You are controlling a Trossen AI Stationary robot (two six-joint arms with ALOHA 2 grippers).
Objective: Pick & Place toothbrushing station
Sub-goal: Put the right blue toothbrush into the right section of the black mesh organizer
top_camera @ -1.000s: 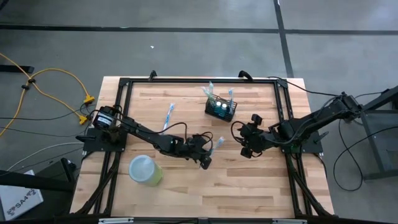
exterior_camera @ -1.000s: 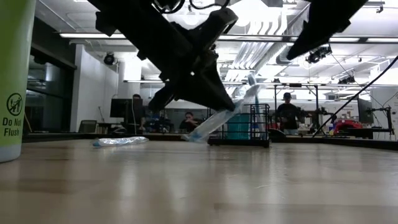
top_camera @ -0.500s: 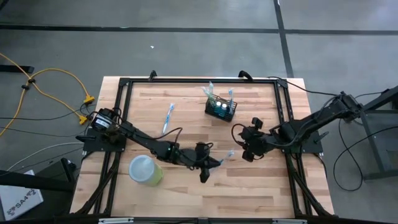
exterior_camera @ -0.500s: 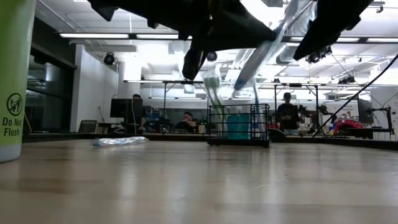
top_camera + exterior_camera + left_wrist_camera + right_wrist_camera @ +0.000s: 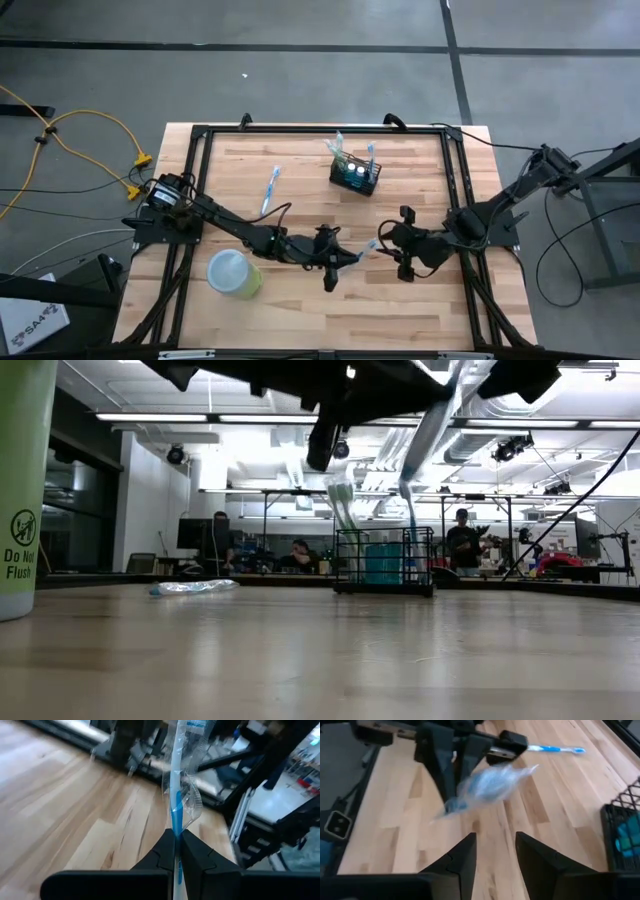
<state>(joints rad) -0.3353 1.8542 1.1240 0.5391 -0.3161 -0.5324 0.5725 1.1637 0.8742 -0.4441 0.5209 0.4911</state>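
Observation:
My left gripper (image 5: 338, 260) hangs above the middle of the table, shut on a blue-and-white toothbrush in a clear wrapper (image 5: 362, 250). The brush's free end points at my right gripper (image 5: 388, 247), which stands open just short of that end with nothing between its fingers (image 5: 470, 852). The toothbrushing station, a black wire-mesh basket (image 5: 355, 177), stands on the table toward the far edge with toothbrushes upright in it. A second wrapped toothbrush (image 5: 270, 190) lies flat on the table at the far left. My left gripper pinches the wrapped toothbrush near one end (image 5: 175, 822) between its two fingers, wrapper and brush together. The fingers lie about level, pointing toward the table's right, and the brush runs on past their tips along them. The brush is lifted clear of the table.
A light-green cup (image 5: 232, 272) stands near the left front, beside the left arm. A black frame (image 5: 320, 130) runs around the tabletop. Bare wood lies along the near edge. People sit and stand in the room beyond the far edge (image 5: 462, 540).
My left gripper has risen and tipped up from pointing down to about level, rolling as it went. The toothbrush, whose lower end was on the table, now hangs clear and points toward my right gripper. My right gripper has swung toward the near edge, up to the brush's free end.

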